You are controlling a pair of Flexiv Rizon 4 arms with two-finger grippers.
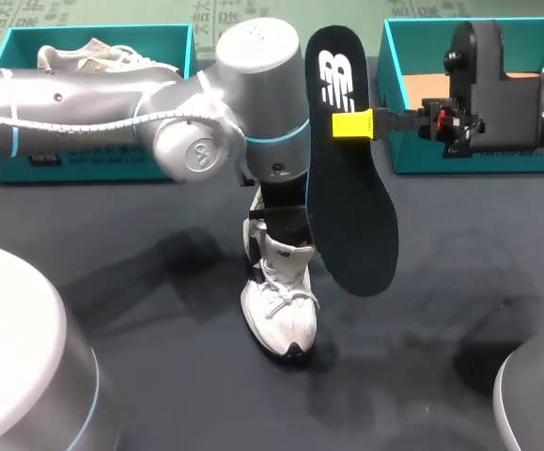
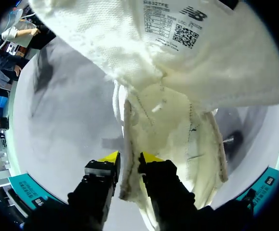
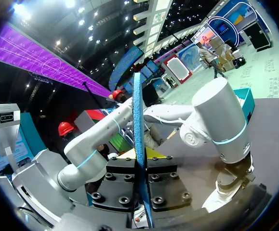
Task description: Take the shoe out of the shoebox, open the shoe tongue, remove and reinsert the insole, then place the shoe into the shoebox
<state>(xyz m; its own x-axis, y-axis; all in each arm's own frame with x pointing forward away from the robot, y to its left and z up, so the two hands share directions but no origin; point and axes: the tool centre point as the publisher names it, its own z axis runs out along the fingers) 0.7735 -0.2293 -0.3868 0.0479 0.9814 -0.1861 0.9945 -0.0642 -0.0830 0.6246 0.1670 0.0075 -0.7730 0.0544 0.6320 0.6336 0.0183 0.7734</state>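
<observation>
A white shoe [image 1: 281, 315] stands on the dark table, toe toward the front edge. My left arm comes down on its heel end. In the left wrist view the left gripper [image 2: 129, 157] is open, its fingers straddling the thin edge of the shoe's [image 2: 168, 120] collar, and the labelled tongue [image 2: 178, 29] is folded forward. My right gripper [image 1: 353, 123] is shut on the black insole [image 1: 351, 216], which hangs upright above the table just right of the shoe. In the right wrist view the insole's blue edge [image 3: 138, 110] runs straight up from the right gripper [image 3: 141, 161].
A teal shoebox [image 1: 27, 160] with another white shoe [image 1: 93, 56] in it sits at the back left. A second teal shoebox [image 1: 412, 150] stands at the back right, behind my right wrist. Parts of my arms fill both front corners.
</observation>
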